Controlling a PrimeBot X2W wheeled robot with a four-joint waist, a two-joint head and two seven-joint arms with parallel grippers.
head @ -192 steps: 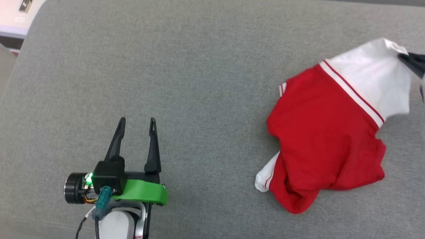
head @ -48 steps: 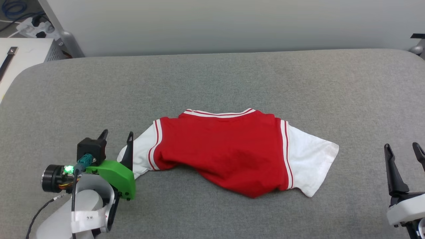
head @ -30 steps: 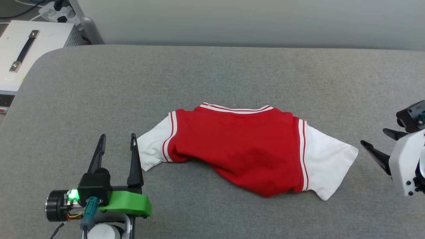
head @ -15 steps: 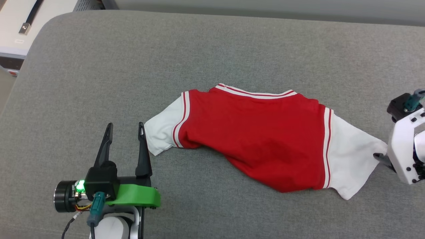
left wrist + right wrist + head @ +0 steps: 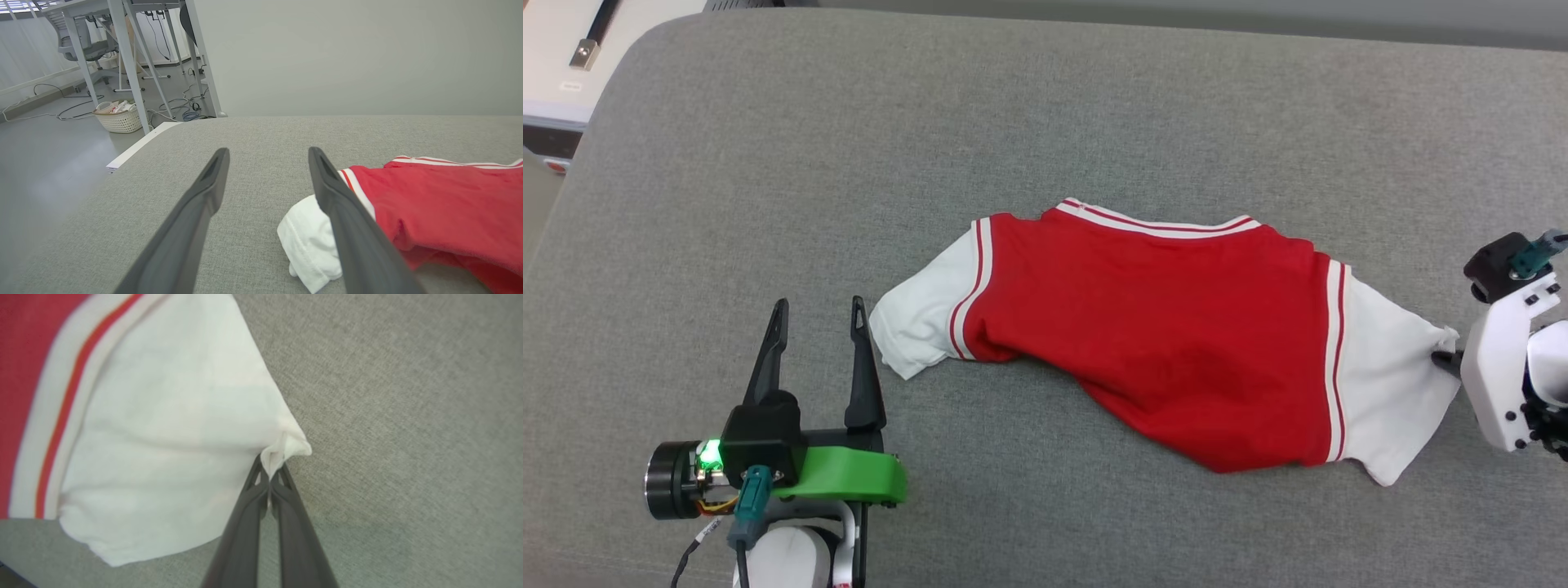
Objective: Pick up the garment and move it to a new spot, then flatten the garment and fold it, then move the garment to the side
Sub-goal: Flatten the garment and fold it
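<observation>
surface: grey fabric pad (image 5: 1045, 106) | wall (image 5: 347, 57): plain pale grey | floor (image 5: 45, 163): grey, cables (image 5: 190, 115), white basket (image 5: 118, 120) | desks (image 5: 126, 61): metal-legged

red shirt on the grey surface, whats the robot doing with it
A two-armed robot is handling a red T-shirt that lies rumpled on a grey padded surface. Its right gripper is shut on the tip of the white sleeve on its side. The left gripper is open, right beside the other sleeve, holding nothing. The shirt is not yet flat or folded.
</observation>
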